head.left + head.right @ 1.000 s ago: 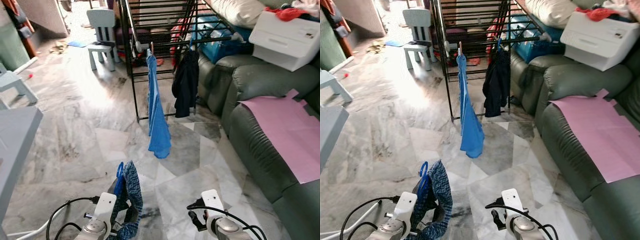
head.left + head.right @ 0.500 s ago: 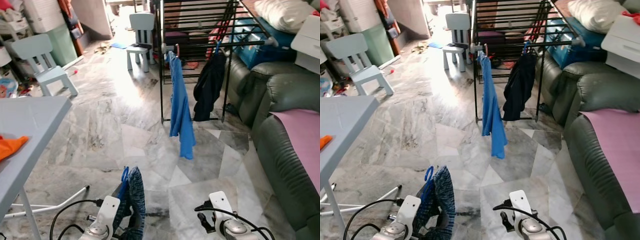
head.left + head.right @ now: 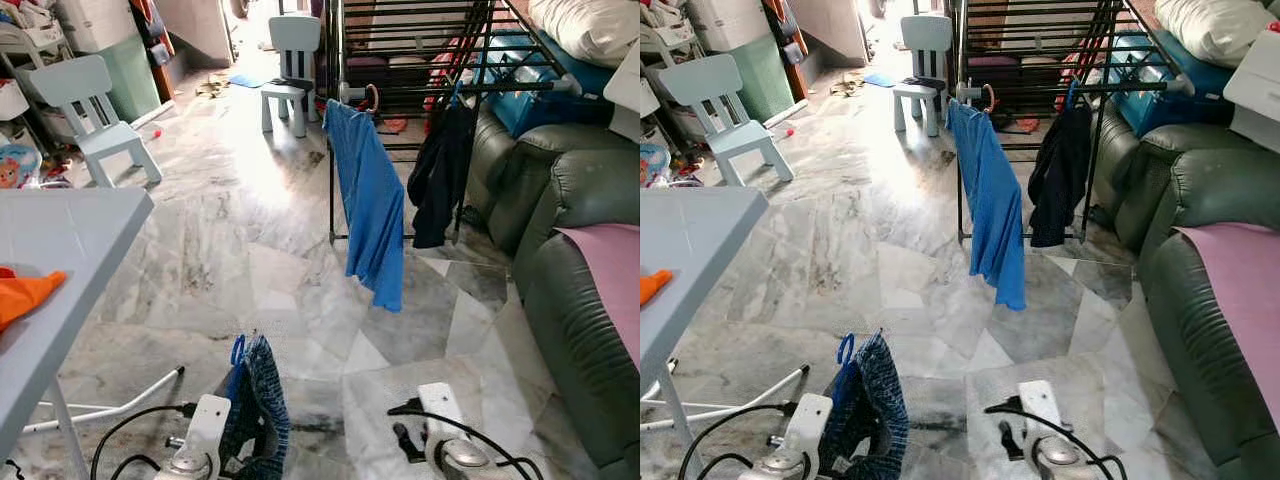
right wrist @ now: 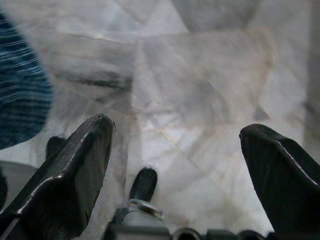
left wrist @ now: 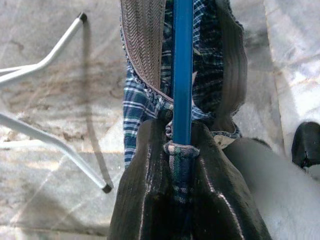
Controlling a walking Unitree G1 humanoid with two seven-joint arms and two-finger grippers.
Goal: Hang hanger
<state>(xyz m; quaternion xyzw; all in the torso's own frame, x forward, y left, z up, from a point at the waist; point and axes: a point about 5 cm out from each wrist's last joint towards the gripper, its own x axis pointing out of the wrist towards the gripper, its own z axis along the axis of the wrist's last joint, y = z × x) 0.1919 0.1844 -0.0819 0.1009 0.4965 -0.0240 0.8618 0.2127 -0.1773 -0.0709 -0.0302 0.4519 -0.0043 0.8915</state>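
Left eye view: one hanger (image 3: 238,352), two garments on rack (image 3: 420,60).

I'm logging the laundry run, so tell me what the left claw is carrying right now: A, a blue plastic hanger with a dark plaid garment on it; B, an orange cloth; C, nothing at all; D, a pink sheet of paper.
A: the left claw is shut on the blue plastic hanger, with the dark plaid garment draped from it.
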